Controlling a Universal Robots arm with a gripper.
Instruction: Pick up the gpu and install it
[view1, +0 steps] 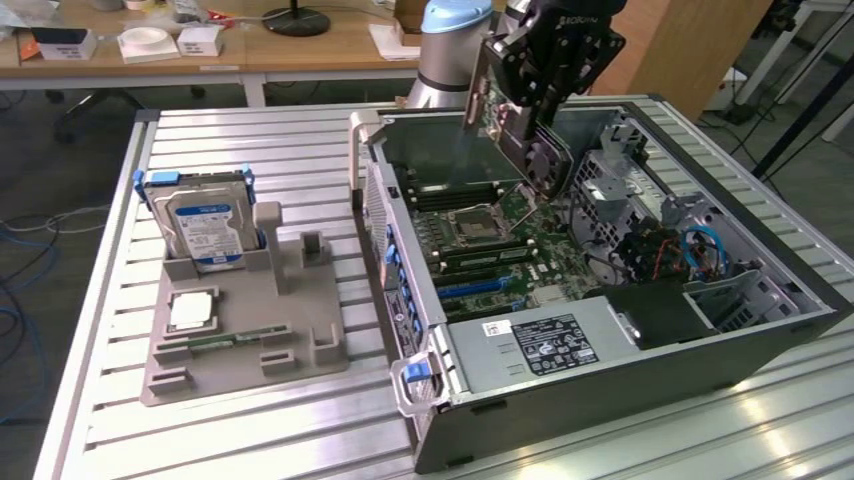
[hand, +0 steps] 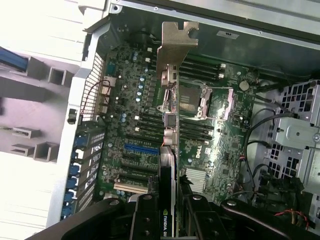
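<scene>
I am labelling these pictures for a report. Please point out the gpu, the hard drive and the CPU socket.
gpu (hand: 177, 40): wrist view, on its silver end bracket.
hard drive (view1: 207, 228): exterior view, on its blue-white label.
CPU socket (view1: 474, 225): exterior view, on its middle.

The gpu (hand: 176, 40) bracket is silver. The motherboard (hand: 135, 120) is green with a blue slot (hand: 141, 148). The hard drive (view1: 207, 225) label is blue-white.

A blue-labelled hard drive (view1: 203, 225) stands upright in a grey holder (view1: 220, 375).
</scene>
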